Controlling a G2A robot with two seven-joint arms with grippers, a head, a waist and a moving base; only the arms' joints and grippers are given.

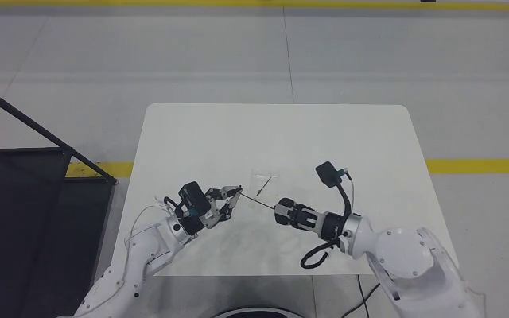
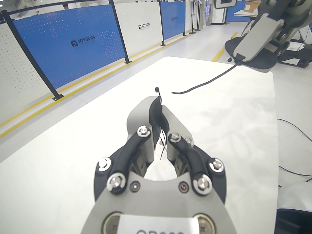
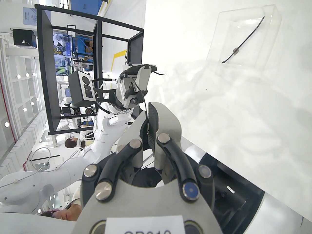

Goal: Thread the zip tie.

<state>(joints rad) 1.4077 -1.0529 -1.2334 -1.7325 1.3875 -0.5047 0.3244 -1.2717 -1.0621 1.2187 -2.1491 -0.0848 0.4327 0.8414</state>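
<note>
Aligning. My left gripper [image 2: 159, 103] pinches the zip tie head [image 2: 156, 89]; my right gripper [image 3: 148, 115] pinches the strap [image 2: 207, 82]. The tip sits near the head but apart. Next, likely: steer it into the slot.

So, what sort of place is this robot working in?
Most likely a factory hall or a robotics test floor, not a home. The pale floor carries yellow lines, blue and white perforated partition panels fence off the area, and the white table stands in open space.
</note>
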